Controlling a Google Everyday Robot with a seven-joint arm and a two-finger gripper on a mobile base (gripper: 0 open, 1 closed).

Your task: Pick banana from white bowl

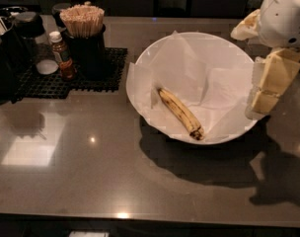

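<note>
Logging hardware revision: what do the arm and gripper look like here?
The gripper, at the right edge beside the white bowl, is pale yellow, blocky and segmented with flat faces. Above it the arm has a smooth, rounded white housing. No cables or markings can be made out.

Single view, set high above the near side of a dark counter [91,172] and tilted steeply down and forward. Faces the counter's far edge, with a dark strip of background along the top. Stands near enough to cut the counter off at left and right, yet far enough to take in its near edge along the bottom and the whole white bowl [229,132] just right of centre. Takes in a black mat [91,80] with a cup of sticks [83,21] and a small bottle [62,56] at upper left. Catches the gripper [262,102] at the right edge, just beside the bowl's right rim, under the white arm [288,14] in the top right corner.
</note>
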